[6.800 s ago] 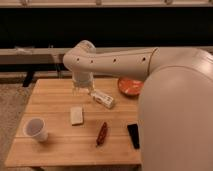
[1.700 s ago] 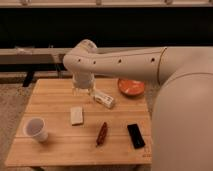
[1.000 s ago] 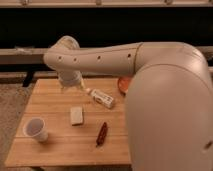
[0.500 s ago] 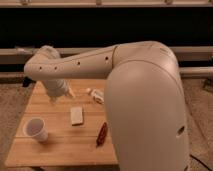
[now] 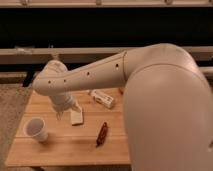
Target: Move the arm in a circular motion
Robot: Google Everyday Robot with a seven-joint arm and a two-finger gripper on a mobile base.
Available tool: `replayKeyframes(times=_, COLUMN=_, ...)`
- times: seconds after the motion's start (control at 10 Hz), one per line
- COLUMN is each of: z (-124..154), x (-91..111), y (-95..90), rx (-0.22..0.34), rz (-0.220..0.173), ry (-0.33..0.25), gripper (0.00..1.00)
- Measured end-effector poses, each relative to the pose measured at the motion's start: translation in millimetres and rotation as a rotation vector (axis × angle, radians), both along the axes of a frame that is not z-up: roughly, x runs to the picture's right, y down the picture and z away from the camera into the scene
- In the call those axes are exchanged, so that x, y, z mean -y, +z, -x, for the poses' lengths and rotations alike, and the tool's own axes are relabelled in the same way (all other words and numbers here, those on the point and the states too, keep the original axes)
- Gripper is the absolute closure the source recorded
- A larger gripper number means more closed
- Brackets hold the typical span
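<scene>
The arm [image 5: 100, 72] is a thick cream-white tube with a row of small dark holes. It reaches from a huge rounded segment [image 5: 170, 110] on the right to a bulbous joint [image 5: 52, 80] over the left of the wooden table [image 5: 65, 150]. The gripper [image 5: 62, 109] hangs below that joint, well above the table. It is left of a cream block [image 5: 76, 116] and up and to the right of a white cup [image 5: 36, 129].
A white packet [image 5: 102, 98] lies at mid-table behind the block. A dark red stick-shaped item [image 5: 101, 134] lies near the front edge. The big arm segment hides the table's right side. A dark wall with a pale ledge [image 5: 30, 54] runs behind.
The arm's far joint swung from mid-table to the left, then down toward the front. The big near segment now covers more of the right side. The table items have not moved.
</scene>
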State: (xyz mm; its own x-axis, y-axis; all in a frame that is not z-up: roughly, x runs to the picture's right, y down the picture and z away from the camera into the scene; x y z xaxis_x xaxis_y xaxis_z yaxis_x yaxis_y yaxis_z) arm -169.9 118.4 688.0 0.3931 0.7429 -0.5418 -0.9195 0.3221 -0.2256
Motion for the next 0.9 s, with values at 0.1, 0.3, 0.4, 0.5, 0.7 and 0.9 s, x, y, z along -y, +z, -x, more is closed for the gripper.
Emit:
replayKeyframes(times=0.1, z=-10, x=-5, y=-4.1, rx=0.008, rz=0.006, ry=0.013, gripper=0.35)
replayKeyframes(times=0.3, z=-31, x=-18, y=-11.6, rx=0.023, rz=0.029, ry=0.049, gripper=0.35)
replayKeyframes(times=0.4, z=-45, x=-23, y=-13.7, rx=0.027, rz=0.042, ry=0.081, gripper=0.35)
replayKeyframes(times=0.5, z=-53, x=-28, y=-15.4, rx=0.034, rz=0.054, ry=0.11, gripper=0.35)
replayKeyframes(times=0.7, z=-74, x=-38, y=-17.0, rx=0.051, rz=0.08, ry=0.196, gripper=0.35)
replayKeyframes(times=0.9, z=-85, x=-38, y=-18.0, rx=0.055, rz=0.08, ry=0.221, gripper=0.35)
